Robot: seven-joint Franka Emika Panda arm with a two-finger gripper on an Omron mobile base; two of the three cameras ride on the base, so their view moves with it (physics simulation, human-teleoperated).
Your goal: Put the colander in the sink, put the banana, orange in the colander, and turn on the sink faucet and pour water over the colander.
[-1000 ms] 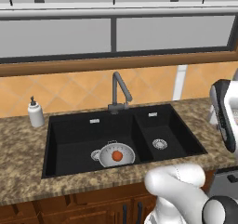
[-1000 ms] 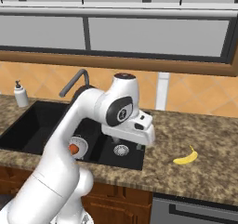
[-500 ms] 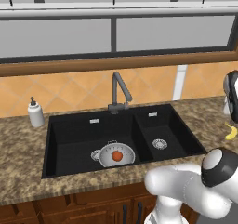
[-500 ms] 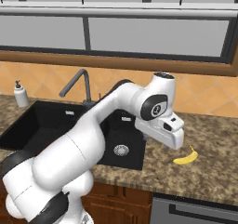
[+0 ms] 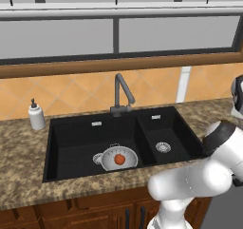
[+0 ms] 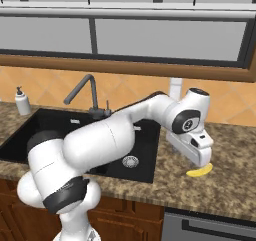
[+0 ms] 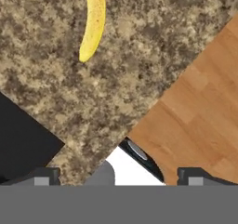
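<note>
Hovering over the granite counter, claw spread wide, holding nothing, banana lying ahead, untouched

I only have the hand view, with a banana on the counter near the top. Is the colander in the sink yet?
Observer: Yes, the colander sits in the larger basin of the sink.
Operator: And the orange?
Observer: The orange lies inside the colander.
Operator: Where is the hand relative to the banana?
Observer: In the right base view the open gripper hangs over the banana, which lies on the counter to the right of the sink. It is not gripping it.
</note>
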